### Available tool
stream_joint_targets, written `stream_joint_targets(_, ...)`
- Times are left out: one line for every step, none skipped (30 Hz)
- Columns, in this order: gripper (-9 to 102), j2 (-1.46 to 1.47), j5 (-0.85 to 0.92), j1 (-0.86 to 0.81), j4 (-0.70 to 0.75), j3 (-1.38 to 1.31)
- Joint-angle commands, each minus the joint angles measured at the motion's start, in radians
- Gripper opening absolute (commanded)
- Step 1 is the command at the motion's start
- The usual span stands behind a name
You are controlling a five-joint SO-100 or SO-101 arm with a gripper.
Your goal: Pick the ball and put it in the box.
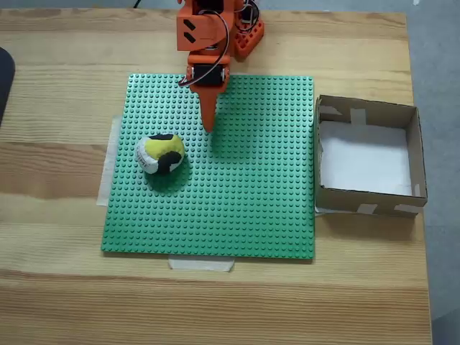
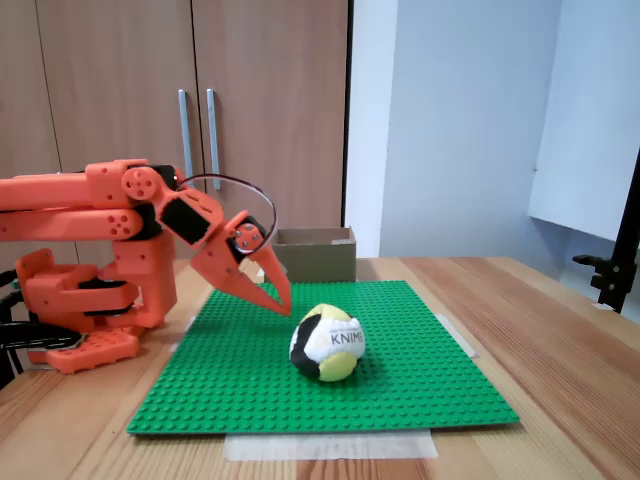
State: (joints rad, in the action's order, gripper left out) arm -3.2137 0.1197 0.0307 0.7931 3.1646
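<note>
The ball (image 1: pixel 161 153), patched in yellow, black and white, lies on the left half of a green studded baseplate (image 1: pixel 251 194). In a fixed view from the side the ball (image 2: pixel 328 343) sits near the middle of the baseplate (image 2: pixel 410 360). My orange gripper (image 1: pixel 209 126) points down over the plate, its fingers together in one point, empty. It hangs a little behind and to the right of the ball, not touching it. From the side, the gripper (image 2: pixel 281 301) is left of the ball, just above the studs. The brown box (image 1: pixel 365 202) with a white bottom stands off the plate's right edge, and shows at the far end as box (image 2: pixel 315 258).
The plate is taped to a wooden table (image 1: pixel 215 302). The arm's orange base (image 2: pixel 90 300) stands at the table's far side behind the plate. A dark object (image 1: pixel 3 79) pokes in at the left edge. A black stand (image 2: pixel 615 265) rises beside the table.
</note>
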Motion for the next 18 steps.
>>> stream_joint_targets(-1, -0.009, 0.008, 0.0, -0.012, 0.012)
stream_joint_targets(-1, -0.009, 0.009, 0.0, -0.012, 0.012)
stream_joint_targets(-1, -0.009, 0.012, 0.002, -0.012, 0.012)
stream_joint_targets(-1, -0.009, 0.014, 0.003, -0.012, 0.012)
stream_joint_targets(-1, -0.009, 0.014, 0.005, -0.012, 0.012)
stream_joint_targets(-1, -0.009, 0.006, 0.002, -0.012, 0.012)
stream_joint_targets(-1, -0.009, -0.003, -0.002, -0.012, 0.012)
stream_joint_targets(-1, -0.009, -0.006, -0.002, -0.012, 0.012)
stream_joint_targets(-1, -0.009, -0.012, -0.002, -0.012, 0.011)
stream_joint_targets(-1, -0.009, -0.018, -0.002, -0.012, 0.008)
stream_joint_targets(-1, -0.009, -0.028, -0.003, -0.012, 0.0)
stream_joint_targets(-1, -0.009, -0.034, -0.003, -0.012, -0.008)
stream_joint_targets(-1, -0.009, -0.035, -0.003, -0.012, -0.017)
stream_joint_targets(-1, -0.009, -0.037, -0.003, -0.012, -0.026)
stream_joint_targets(-1, -0.003, -0.037, -0.003, -0.015, -0.037)
stream_joint_targets(-1, 0.003, -0.037, -0.003, -0.018, -0.049)
stream_joint_targets(-1, 0.006, -0.037, -0.003, -0.02, -0.06)
stream_joint_targets(-1, 0.006, -0.035, -0.003, -0.02, -0.071)
